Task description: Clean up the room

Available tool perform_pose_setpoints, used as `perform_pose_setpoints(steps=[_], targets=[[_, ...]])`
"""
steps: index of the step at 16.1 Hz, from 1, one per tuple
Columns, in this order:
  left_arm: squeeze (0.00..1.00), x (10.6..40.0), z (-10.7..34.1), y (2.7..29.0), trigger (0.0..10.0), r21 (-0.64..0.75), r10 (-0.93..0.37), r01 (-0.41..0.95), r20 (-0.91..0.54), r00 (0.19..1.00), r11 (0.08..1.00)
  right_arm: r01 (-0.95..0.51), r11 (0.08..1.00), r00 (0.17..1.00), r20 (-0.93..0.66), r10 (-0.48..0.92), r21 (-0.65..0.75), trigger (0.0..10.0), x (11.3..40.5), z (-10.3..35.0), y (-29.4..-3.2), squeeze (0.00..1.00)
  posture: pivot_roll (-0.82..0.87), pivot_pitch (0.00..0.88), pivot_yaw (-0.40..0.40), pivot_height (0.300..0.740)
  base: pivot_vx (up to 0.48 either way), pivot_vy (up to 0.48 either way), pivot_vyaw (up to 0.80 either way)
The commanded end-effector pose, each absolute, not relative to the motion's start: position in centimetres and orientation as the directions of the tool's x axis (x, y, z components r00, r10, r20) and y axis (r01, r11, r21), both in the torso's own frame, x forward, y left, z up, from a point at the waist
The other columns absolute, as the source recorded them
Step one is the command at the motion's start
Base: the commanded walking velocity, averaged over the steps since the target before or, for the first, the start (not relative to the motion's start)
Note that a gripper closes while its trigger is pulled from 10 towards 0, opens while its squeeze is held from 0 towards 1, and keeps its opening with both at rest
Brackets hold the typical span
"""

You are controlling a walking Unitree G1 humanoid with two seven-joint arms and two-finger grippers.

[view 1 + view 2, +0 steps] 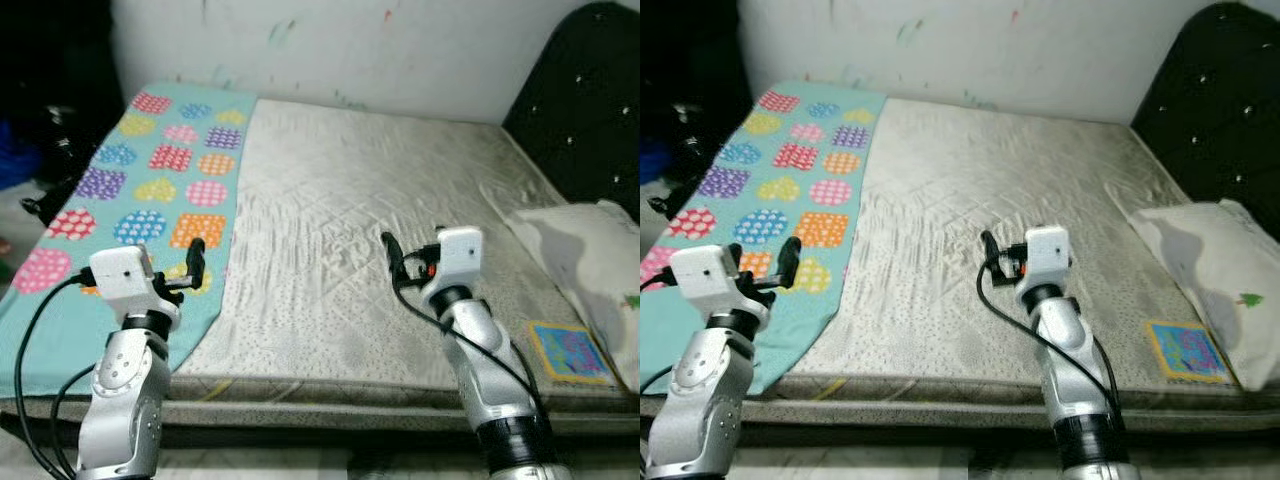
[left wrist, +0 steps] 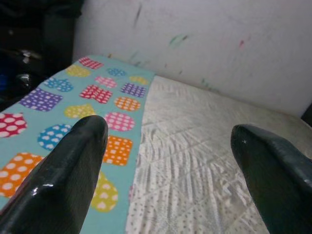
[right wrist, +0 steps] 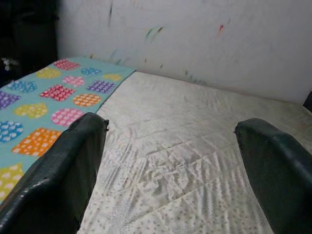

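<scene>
- While both arms reach forward over the near edge of the bed, the turquoise sheet printed with spotted hearts and squares in pink, orange, purple, blue and yellow (image 1: 150, 190) lies flat along the robot's left side of the mattress, running from the near edge to the far wall.
- Its inner edge runs straight down the bed, and the near end hangs slightly over the mattress side.
- Beside it, the bare grey-white quilted mattress (image 1: 360, 230) covers the rest of the bed, its surface wrinkled in the middle.
- Over the near end of the patterned sheet hovers the left gripper (image 2: 170, 161), its two black fingers (image 2: 73, 161) spread wide apart and holding nothing.
- Over the bare quilting, near the middle of the bed's near half, hangs the right gripper (image 3: 170, 161), also spread wide and empty; its fingers (image 3: 68, 165) point towards the far wall.
- Neither gripper touches the sheet or the mattress, as far as the head views show.
- On the robot's right, a white pillow with grey patches and a small green motif (image 1: 1215, 275) lies at the mattress edge, against a black tufted headboard (image 1: 585, 95).
- Just in front of the pillow, near the front right corner, rests a small flat square item with a yellow border and blue picture (image 1: 568, 352).
- Behind the bed stands a white wall marked with faint coloured scribbles (image 1: 330, 45).
- To the far left, beyond the sheet, dark clutter (image 1: 45, 120) sits in shadow; I cannot tell what it is.
</scene>
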State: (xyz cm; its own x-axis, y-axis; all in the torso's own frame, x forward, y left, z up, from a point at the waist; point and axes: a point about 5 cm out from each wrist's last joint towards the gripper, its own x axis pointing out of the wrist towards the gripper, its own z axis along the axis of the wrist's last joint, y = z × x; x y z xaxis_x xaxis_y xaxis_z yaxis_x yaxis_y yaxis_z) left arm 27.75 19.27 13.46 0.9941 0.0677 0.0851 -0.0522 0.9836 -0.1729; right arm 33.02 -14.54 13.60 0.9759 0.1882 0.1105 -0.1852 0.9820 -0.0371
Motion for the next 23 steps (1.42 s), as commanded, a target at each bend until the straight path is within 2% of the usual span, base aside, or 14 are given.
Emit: perform_pose_setpoints(steps=[1,7,12,14,18,21,23], targets=[[0.0,27.8,13.3,18.7,10.0,-0.187,0.057,-0.041,0.077,0.995,0.981,-0.161,0.986,0.983,0.085,0.164,-0.043,10.0,32.8,12.9,-15.3,0.0,-0.05,0.061,-0.077,0.74,0.0,0.48,0.0],[0.0,28.2,13.1,18.9,10.0,-0.199,0.099,-0.081,0.08,0.992,0.977,-0.15,0.988,0.982,0.107,0.154,-0.04,10.0,33.4,13.3,-15.1,0.0,-0.06,0.023,-0.048,0.74,0.0,0.08,0.0],[0.0,29.5,13.5,18.3,10.0,-0.189,0.066,-0.047,0.098,0.993,0.981,-0.114,0.993,0.984,0.133,0.118,-0.041,10.0,33.5,13.7,-15.7,0.0,-0.1,0.008,-0.008,0.74,0.0,0.0,0.0],[0.0,29.8,13.6,18.1,10.0,-0.192,0.063,-0.043,0.099,0.993,0.98,-0.121,0.991,0.983,0.133,0.127,-0.054,10.0,33.6,13.7,-15.7,0.0,-0.1,0.006,-0.023,0.74,0.0,0.0,0.0],[0.0,29.4,13.3,18.1,10.0,-0.225,0.114,-0.087,0.109,0.988,0.97,-0.181,0.979,0.976,0.108,0.191,-0.095,10.0,34.0,13.5,-15.5,0.0,-0.08,0.003,-0.106,0.74,0.0,0.0,0.0],[0.0,29.0,13.0,18.1,10.0,-0.234,0.13,-0.103,0.106,0.986,0.967,-0.197,0.975,0.971,0.116,0.208,-0.099,10.0,34.3,13.9,-15.0,0.0,-0.07,0.003,-0.112,0.74,0.0,0.0,0.0],[0.0,29.3,13.1,18.0,10.0,-0.225,0.112,-0.085,0.109,0.988,0.971,-0.191,0.977,0.971,0.127,0.202,-0.09,10.0,34.3,13.9,-14.8,0.0,-0.07,0.0,-0.085,0.74,0.0,0.0,0.0]])
